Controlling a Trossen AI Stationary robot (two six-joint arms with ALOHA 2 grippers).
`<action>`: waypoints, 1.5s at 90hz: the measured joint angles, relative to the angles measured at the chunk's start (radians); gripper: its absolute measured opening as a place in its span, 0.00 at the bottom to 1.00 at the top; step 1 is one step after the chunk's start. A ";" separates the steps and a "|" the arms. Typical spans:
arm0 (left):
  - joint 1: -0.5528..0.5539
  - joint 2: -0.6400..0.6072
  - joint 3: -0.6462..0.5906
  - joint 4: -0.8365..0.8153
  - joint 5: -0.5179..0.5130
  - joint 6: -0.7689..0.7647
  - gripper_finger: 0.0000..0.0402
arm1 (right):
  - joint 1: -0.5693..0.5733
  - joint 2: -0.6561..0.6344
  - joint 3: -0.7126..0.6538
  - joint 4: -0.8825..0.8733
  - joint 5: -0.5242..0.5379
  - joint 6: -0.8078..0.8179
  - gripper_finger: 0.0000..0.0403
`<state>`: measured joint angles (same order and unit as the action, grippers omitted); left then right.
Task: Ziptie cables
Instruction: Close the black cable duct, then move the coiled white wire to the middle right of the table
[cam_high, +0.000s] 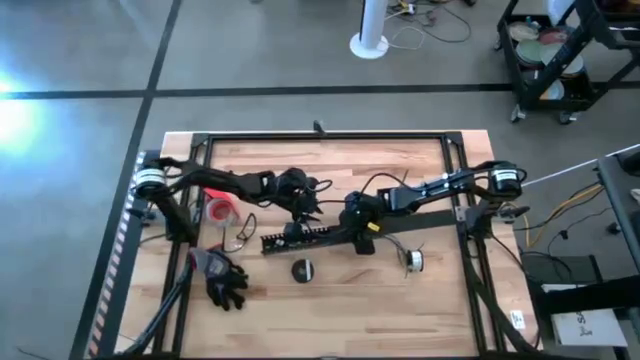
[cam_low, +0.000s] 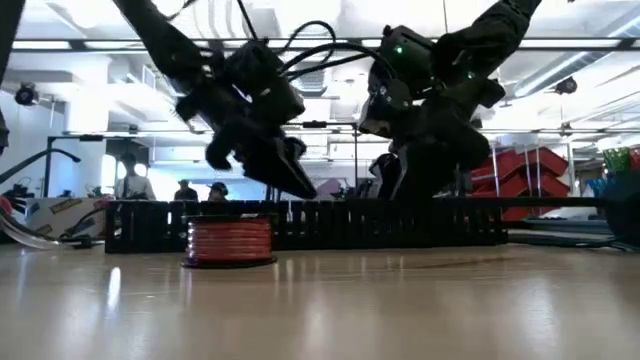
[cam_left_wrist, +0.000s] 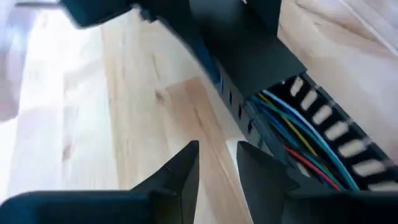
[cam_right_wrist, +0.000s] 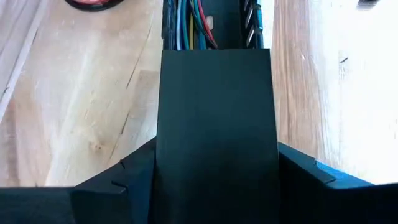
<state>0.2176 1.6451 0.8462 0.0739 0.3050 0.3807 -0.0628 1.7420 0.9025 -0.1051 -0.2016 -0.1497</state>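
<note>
A long black comb-toothed duct (cam_high: 310, 236) lies across the middle of the table, with coloured cables (cam_right_wrist: 189, 25) running inside its channel (cam_left_wrist: 298, 143). A thin black wire loop (cam_high: 243, 232) lies by the duct's left end. The ziptie is out of view. My right gripper (cam_right_wrist: 214, 180) stands over the duct's right part, shut on a wide flat black bar (cam_right_wrist: 214, 106). My left gripper (cam_left_wrist: 216, 168) hovers just off the duct's far side near its middle (cam_high: 303, 200). It is open by a narrow gap, with only bare wood between its fingers. My right gripper pinches the flat black bar by its two long edges (cam_right_wrist: 163, 155), one finger (cam_right_wrist: 134, 171) on each side. The fingers come from the table's right, slanting down, and lie along the bar. The bar runs along the duct, its free end (cam_right_wrist: 214, 56) over the open channel.
A red tape roll (cam_high: 220, 210) stands left of the duct. A black glove (cam_high: 226, 282) lies near the front left, with a round black disc (cam_high: 303, 268) and a small part (cam_high: 412, 259) in front of the duct. A black frame (cam_high: 320, 135) rims the table.
</note>
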 joint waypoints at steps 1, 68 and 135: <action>0.000 -0.006 -0.003 -0.001 -0.001 -0.008 0.24 | 0.000 0.000 0.002 0.000 0.000 0.000 0.60; -0.212 -0.287 -0.282 0.100 -0.294 -0.469 0.24 | 0.001 -0.018 0.041 0.067 -0.006 -0.062 0.74; -0.211 -0.289 -0.248 0.128 -0.296 -0.502 0.24 | 0.369 -0.476 0.086 -0.833 0.090 0.917 0.61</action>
<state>0.0063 1.3563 0.5980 0.2020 0.0090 -0.1215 0.3066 1.2664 0.9885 -0.9385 -0.1117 0.7673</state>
